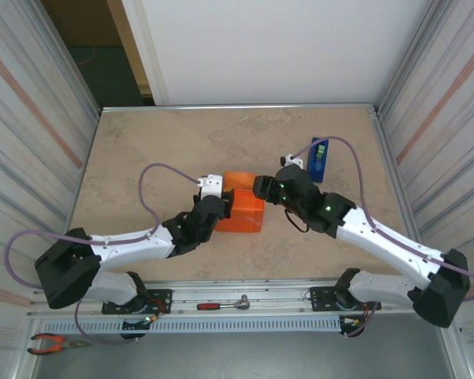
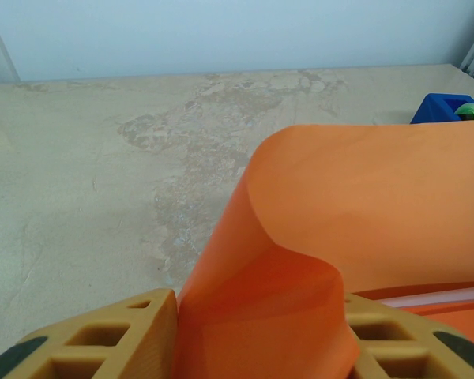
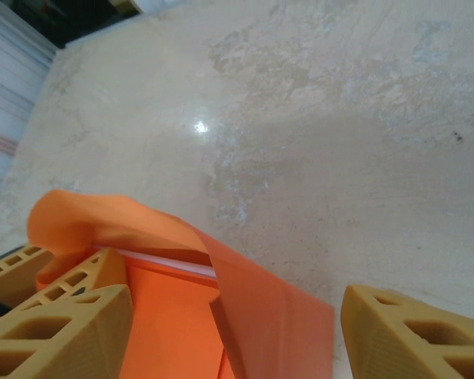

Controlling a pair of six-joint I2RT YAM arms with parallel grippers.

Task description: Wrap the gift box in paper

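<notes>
Pale marbled bench [image 1: 142,150], enclosed by ribbed side panels [image 1: 31,103] and a white rear wall [image 1: 276,47], carries the work at its centre. Item 1, the paper [image 1: 245,215]: bright orange, folded up into a compact block-shaped bundle that lies on the bench between the two arms. Item 2, the gift box [image 2: 442,296]: covered by the paper from above; in the left wrist view a thin pale strip shows under the orange sheet, beside the finger on the right of that view, and this is probably one edge of the box. The left hand [image 1: 221,207] meets the bundle at its left side. In the left wrist view its tan lattice fingers [image 2: 103,343] stand partly apart, with a curled fold of the paper filling the gap and touching both inner faces: clamped on the paper. The right hand [image 1: 261,188] sits at the upper right corner of the bundle. In the right wrist view its fingers [image 3: 411,332] stand wide apart; a loose flap of the paper rises between them, well clear of the left finger and just clear of the right one, so this hand grips nothing. Blue tape dispenser [image 1: 318,160]: on the bench to the right of the bundle, just beyond the right wrist, apart from the paper. Near rail [image 1: 300,304]: a red-handled ratchet [image 1: 225,305] lies on it between the arm bases; orange-handled pliers [image 1: 51,342] lie at the lower left corner
</notes>
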